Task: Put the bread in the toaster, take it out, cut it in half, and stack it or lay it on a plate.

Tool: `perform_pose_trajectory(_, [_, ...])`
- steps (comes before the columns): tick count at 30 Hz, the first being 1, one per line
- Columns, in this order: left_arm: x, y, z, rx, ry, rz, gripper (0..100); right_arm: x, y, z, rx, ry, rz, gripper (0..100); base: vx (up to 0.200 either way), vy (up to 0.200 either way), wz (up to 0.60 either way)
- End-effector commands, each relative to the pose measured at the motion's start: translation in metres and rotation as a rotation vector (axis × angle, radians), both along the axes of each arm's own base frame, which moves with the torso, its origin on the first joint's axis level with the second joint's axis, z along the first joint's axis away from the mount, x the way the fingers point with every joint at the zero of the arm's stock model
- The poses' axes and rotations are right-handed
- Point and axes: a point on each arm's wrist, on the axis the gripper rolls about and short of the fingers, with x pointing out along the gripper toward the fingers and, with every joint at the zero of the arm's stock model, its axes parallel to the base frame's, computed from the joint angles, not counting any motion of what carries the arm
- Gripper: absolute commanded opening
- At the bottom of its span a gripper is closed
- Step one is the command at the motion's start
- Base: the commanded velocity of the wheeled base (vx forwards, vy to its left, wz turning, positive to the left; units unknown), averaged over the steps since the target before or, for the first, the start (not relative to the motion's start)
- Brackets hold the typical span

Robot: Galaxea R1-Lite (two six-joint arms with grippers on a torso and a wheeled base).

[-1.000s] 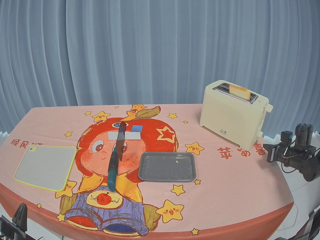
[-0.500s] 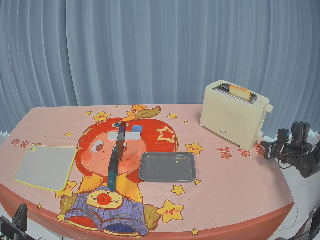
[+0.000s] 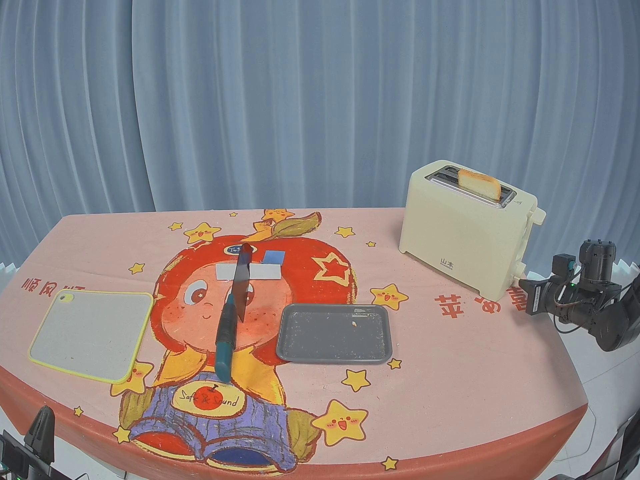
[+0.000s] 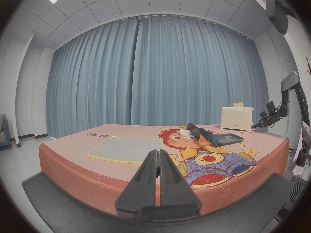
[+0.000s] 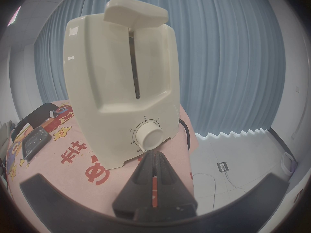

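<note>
Toaster [image 3: 467, 228]: cream, glossy, boxy, far right; golden bread [image 3: 479, 183] in slot. My right gripper [image 5: 155, 154] beside it: clenched, empty.

Black arm [image 3: 603, 308], wedge-shaped right end effector [image 5: 153, 156]

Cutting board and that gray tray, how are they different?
The cutting board is pale with a yellow-green edge; the tray is dark gray. The cutting board is flat, while the tray has a raised rim. The cutting board lies left of the knife; the tray lies right of it. The tray holds a crumb; the cutting board looks clean. Both are rounded rectangles lying flat on the table.
</note>
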Motion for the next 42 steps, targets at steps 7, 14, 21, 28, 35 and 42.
perform_pose_trajectory(7, [0.0,0.0,-0.005,0.0,0.001,0.001,0,0.0,0.0,-0.001,0.0,0.002,0.002,0,0.0,0.0,0.0])
perform_pose_trajectory(14, [0.0,0.0,-0.005,0.0,0.001,0.001,0,-0.002,0.005,0.001,0.0,-0.003,0.016,0,0.0,0.0,0.0])
perform_pose_trajectory(21, [0.0,0.0,-0.005,0.0,0.001,0.001,0,-0.004,0.008,0.005,0.002,-0.013,0.026,0,0.0,0.0,0.0])
perform_pose_trajectory(28, [0.0,0.0,-0.005,0.0,0.001,0.001,0,-0.005,0.008,0.008,0.002,-0.024,0.024,0,0.0,0.0,0.0])
perform_pose_trajectory(35, [0.0,0.0,-0.005,0.0,0.001,0.001,0,-0.005,0.007,0.008,0.003,-0.023,0.02,0,0.0,0.0,0.0])
perform_pose_trajectory(42, [0.0,0.0,-0.005,0.0,0.001,0.001,0,-0.006,0.008,0.013,0.003,-0.04,0.023,0,0.0,0.0,0.0])
